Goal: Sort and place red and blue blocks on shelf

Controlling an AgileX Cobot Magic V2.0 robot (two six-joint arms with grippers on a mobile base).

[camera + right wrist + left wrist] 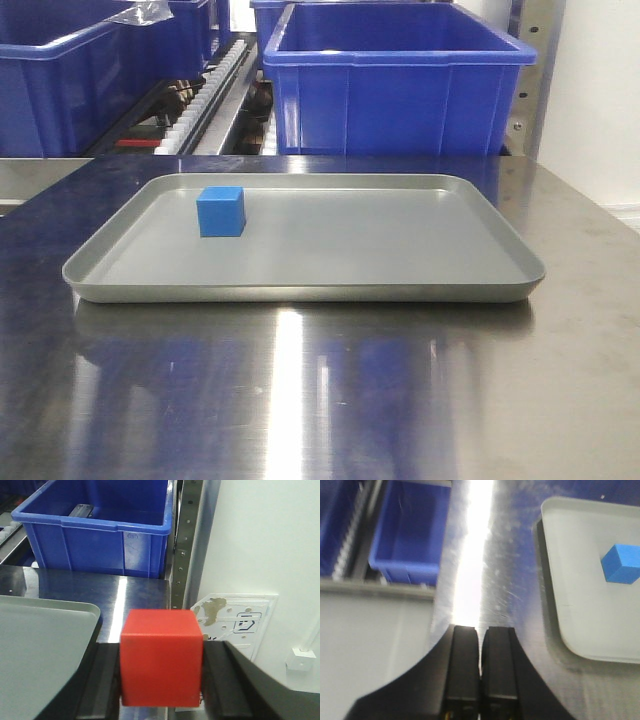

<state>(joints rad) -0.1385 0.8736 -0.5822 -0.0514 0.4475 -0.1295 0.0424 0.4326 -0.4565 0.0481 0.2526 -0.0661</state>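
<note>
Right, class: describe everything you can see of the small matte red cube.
The small matte red cube looks plain, unmarked, top and front faces showing. It is upright, clamped on both sides by the right gripper's dark fingers. It appears right of the shallow grey metal tray's corner, with a blue plastic crate beyond.

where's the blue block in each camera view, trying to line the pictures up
Exterior front-facing: the blue block sits on the grey tray, left of centre, toward the far rim.
Left wrist-mounted: the blue block is at the right edge, upper half, on the grey tray.
Right wrist-mounted: not in it; a red block fills the foreground.
Shared landmark: the grey tray, whose corner shows at lower left in the right wrist view.
</note>
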